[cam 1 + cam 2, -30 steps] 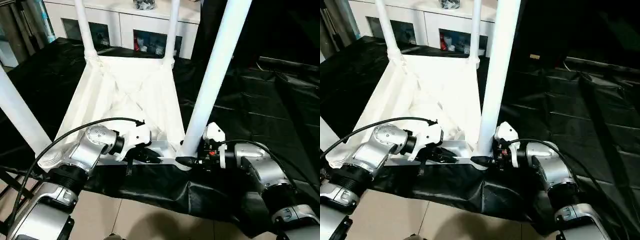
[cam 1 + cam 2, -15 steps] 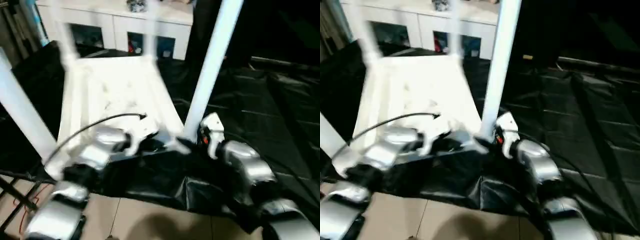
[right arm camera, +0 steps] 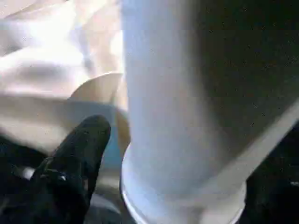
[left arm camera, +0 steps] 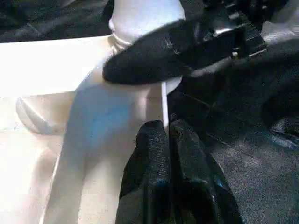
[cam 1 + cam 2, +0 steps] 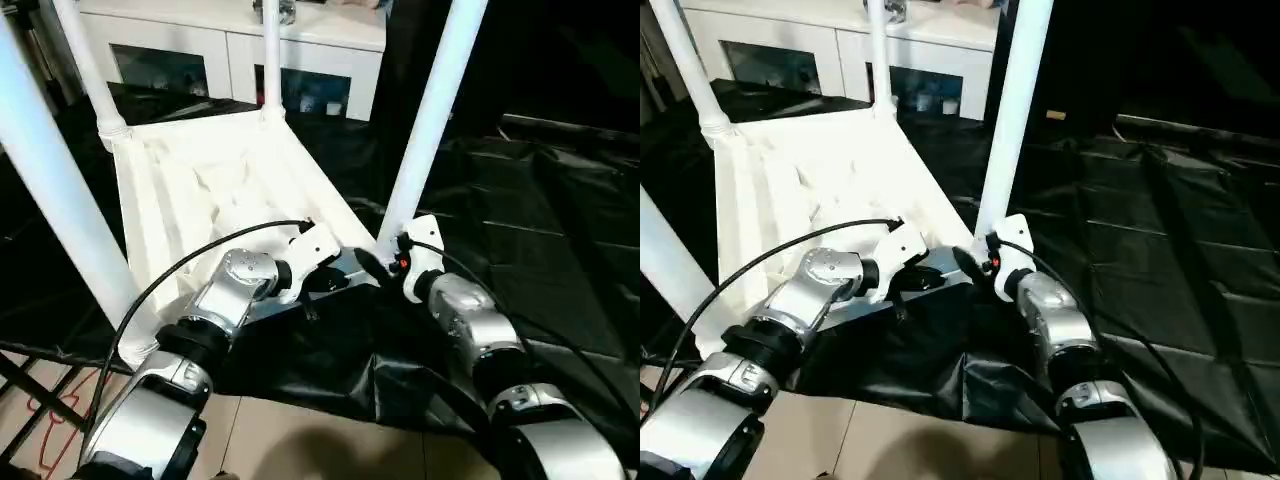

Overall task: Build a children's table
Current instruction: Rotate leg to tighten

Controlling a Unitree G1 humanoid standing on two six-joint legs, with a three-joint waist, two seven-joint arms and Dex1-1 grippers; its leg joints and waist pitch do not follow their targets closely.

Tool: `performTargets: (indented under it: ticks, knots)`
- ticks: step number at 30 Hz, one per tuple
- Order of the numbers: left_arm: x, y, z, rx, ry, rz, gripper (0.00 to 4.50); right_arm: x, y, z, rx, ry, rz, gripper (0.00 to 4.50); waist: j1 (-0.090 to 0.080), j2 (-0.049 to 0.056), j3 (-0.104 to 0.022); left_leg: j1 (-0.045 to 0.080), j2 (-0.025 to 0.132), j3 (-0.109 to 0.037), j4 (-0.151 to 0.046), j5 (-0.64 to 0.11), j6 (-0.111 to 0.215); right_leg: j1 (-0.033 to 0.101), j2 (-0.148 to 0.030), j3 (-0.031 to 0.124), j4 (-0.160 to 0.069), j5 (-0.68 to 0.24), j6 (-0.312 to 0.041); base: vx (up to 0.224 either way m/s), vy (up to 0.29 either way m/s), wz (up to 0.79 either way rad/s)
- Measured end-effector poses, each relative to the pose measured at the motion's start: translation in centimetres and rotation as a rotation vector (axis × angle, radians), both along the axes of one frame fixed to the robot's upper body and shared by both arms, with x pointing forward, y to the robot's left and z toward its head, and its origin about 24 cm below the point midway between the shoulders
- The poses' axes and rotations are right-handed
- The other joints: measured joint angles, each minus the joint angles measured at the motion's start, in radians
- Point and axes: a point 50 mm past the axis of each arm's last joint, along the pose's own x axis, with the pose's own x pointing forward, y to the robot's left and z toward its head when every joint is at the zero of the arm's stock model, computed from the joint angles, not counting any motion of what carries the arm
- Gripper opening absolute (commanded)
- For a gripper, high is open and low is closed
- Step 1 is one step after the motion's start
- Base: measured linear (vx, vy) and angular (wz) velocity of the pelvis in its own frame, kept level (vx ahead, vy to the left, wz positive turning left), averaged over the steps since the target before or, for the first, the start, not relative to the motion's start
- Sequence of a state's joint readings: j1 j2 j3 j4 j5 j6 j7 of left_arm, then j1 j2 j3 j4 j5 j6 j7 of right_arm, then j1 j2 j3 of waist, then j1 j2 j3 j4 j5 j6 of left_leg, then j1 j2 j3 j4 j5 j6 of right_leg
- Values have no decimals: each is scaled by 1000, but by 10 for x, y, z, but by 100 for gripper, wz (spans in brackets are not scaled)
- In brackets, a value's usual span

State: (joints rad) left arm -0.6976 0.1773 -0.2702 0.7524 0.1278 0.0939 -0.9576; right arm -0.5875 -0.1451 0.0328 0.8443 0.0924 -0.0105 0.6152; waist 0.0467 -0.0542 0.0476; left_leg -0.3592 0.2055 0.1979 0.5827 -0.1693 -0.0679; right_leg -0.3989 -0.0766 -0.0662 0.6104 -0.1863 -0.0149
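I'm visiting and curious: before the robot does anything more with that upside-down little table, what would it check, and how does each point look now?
1. All four legs stand in the corner sockets of the children's table: ok.
2. Left end effector shut at the near rim: ok.
3. Right end effector at the base of the near right leg: ok.
4. Right end effector gripping that leg: cannot tell.
5. Legs fully seated: cannot tell.
6. Black sheet under the table lies smooth: not ok, wrinkled.
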Motion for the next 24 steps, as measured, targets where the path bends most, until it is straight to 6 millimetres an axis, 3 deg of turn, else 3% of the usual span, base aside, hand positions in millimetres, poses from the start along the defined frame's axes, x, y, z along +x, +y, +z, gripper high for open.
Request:
performTargets:
  ticks: [5,11,24]
  knots:
    - [-10,17,2,-17,31,-130,0,-19,-16,5,-18,1,293,401,18,1,0,0,0,1,-8,0,0,-2,0,-1,0,-2,0,0,0,0]
    - [-17,25,2,-16,70,-226,0,-32,-30,9,-44,42,482,401,27,1,0,0,0,1,-7,0,0,-2,0,-1,0,-2,0,0,0,0]
    - [-21,39,4,-16,110,-301,0,-38,-26,12,-19,84,584,297,39,1,1,0,1,2,-8,0,0,-3,0,-1,0,-2,0,0,0,0]
